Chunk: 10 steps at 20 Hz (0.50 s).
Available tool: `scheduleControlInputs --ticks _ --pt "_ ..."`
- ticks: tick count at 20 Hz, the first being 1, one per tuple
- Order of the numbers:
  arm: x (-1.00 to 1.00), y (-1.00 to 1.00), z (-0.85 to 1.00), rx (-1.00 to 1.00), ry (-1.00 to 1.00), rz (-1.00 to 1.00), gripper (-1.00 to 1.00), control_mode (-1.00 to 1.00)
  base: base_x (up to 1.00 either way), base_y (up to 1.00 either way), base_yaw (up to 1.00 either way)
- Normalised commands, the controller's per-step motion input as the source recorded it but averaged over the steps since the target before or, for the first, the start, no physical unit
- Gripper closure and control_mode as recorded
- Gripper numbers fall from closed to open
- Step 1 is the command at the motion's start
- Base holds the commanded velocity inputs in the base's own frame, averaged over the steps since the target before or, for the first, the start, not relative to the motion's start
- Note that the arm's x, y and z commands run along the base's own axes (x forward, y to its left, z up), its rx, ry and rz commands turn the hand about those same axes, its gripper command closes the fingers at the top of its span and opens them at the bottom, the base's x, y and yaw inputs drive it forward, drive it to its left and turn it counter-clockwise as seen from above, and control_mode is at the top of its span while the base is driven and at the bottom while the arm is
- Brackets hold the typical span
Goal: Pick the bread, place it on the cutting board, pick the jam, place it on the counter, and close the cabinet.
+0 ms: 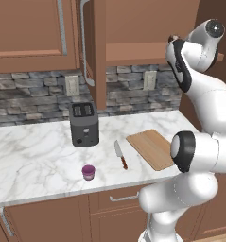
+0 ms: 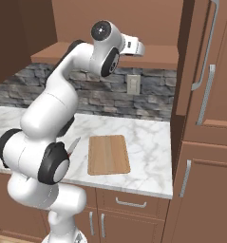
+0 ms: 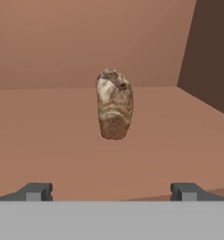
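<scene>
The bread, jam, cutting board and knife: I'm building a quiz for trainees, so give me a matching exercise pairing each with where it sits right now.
Things:
1. bread
2. jam
3. cutting board
4. knife

Places:
A. on the counter near its front edge, in front of the toaster
B. on the brown wooden shelf, ahead of the open gripper
C. on the counter between toaster and cutting board
D. flat on the counter, bare, nothing on it

Pairs: 1-B, 2-A, 3-D, 4-C

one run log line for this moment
gripper: open | bread: on shelf, ahead, ungrasped | jam: on counter | cabinet: open
</scene>
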Motion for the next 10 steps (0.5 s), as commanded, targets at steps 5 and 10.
scheduleControlInputs --ticks 5,10 --pt "0.19 0.00 -0.01 0.00 0.00 0.00 -1.00 -1.00 0.00 0.00 0.00" --pt "0.19 -0.03 0.00 0.00 0.00 0.00 -1.00 -1.00 0.00 0.00 0.00"
